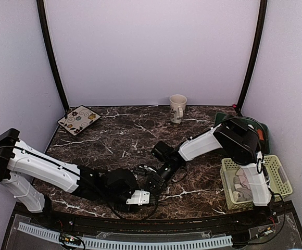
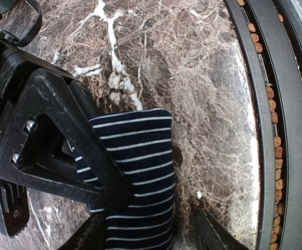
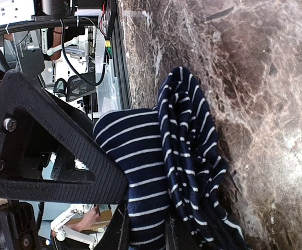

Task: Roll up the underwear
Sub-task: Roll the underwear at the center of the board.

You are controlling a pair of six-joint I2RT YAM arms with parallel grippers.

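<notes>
Item: navy striped underwear (image 2: 138, 166). It lies on the dark marble table (image 1: 120, 140) at centre front, close to the near edge, between the two claws. From above it is almost wholly hidden under them. In the right wrist view the cloth is bunched, one fold standing up as a ridge against the marble and the rest falling away below it.

Item: left gripper (image 2: 148, 237). It is low over the table, reaching in from the left. The jaws stand partly apart and the striped cloth runs between them. A strip of bare marble shows between the cloth and one finger (image 2: 211, 234), so the cloth is not pinched.

Item: right gripper (image 3: 146, 234). It comes in from the right and meets the left one over the cloth. The jaws are narrow and clamp a band of the striped underwear between the fingers (image 3: 117, 229).

Item: pinkish cloth (image 1: 242, 182). It is bundled with some cream inside a pale green basket (image 1: 276, 161) at the right front, beside the right arm's base.

Item: beige mug (image 1: 177, 108). It stands upright at the back of the table, well apart from the claws.

Item: patterned square tile (image 1: 78, 120). It lies flat at the back left corner.
</notes>
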